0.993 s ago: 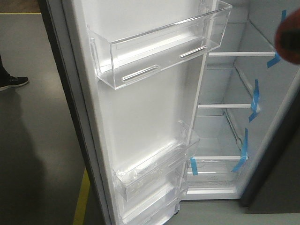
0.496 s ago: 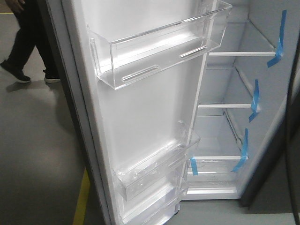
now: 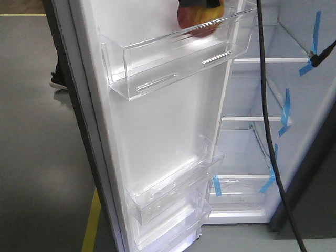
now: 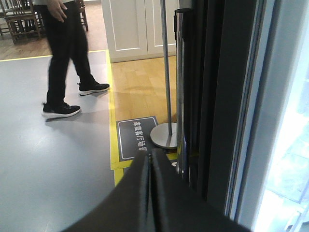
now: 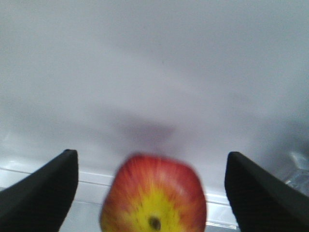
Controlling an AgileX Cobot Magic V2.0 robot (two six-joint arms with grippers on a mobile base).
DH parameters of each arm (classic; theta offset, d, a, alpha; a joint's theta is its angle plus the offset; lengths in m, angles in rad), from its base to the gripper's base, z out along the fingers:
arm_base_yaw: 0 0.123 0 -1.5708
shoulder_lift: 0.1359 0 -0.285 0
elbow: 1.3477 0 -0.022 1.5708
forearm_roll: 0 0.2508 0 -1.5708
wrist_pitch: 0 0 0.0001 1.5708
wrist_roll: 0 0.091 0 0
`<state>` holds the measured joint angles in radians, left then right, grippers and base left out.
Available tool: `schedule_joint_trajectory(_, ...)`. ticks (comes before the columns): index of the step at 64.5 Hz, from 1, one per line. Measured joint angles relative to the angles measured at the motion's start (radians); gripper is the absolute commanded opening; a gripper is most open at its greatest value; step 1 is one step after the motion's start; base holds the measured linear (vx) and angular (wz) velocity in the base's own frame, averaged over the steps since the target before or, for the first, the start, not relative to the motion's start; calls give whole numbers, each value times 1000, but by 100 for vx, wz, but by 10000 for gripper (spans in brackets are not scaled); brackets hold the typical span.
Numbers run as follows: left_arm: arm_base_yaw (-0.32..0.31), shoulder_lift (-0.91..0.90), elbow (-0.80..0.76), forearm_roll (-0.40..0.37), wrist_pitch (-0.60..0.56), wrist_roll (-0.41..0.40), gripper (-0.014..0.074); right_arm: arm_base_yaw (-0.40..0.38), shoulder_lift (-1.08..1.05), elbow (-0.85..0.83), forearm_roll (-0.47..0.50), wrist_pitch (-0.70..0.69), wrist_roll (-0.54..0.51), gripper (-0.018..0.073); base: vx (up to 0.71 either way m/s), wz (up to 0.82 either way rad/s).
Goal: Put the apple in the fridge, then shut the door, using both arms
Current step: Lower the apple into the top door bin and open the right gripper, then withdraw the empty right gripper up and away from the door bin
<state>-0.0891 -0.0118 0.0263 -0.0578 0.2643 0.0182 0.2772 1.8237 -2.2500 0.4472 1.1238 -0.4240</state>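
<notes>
Half a second ago the upper bin (image 3: 137, 65) of the door (image 3: 157, 131) was empty, and no apple was seen from the front. Now the apple (image 3: 199, 20) is at this bin, right of its middle, at about the height of the front rim, with something dark just above it at the top edge of the view, probably the right gripper (image 5: 152, 153). From the wrist, the fingers (image 5: 46, 191) of this gripper stand wide, one on each side of the apple, and there is a clear gap on both sides, so they do not hold it. I think this means the apple was just let go into the bin. It is blurred, so I cannot tell if it already rests on the bin floor or is dropping.

The apple is round, so it has no real long axis. Its core line points toward the wrist camera: the dark dimple in the yellow patch faces the gripper.

A cable (image 3: 263, 110) hangs in front of the fridge (image 3: 247, 152). The left gripper (image 4: 151, 157) waits at the door's outer edge with its fingers pressed together and nothing between them, well placed for pushing. A person (image 4: 65, 53) walks behind.
</notes>
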Motion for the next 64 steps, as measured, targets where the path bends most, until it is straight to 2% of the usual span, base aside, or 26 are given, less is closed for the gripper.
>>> schedule_joint_trajectory(20, 0, 0, 0, 0, 0, 0, -5, 0, -46, -2, -25, 57, 18, 650, 0, 0)
schedule_joint_trajectory(37, 0, 0, 0, 0, 0, 0, -5, 0, -248, 72, -224, 127, 130, 574, 0, 0)
schedule_joint_trajectory(52, 0, 0, 0, 0, 0, 0, -5, 0, -532, 411, -329, 86, 197, 548, 0, 0)
schedule_joint_trajectory(64, 0, 0, 0, 0, 0, 0, -5, 0, -803, 842, -401, -49, 282, 547, 0, 0)
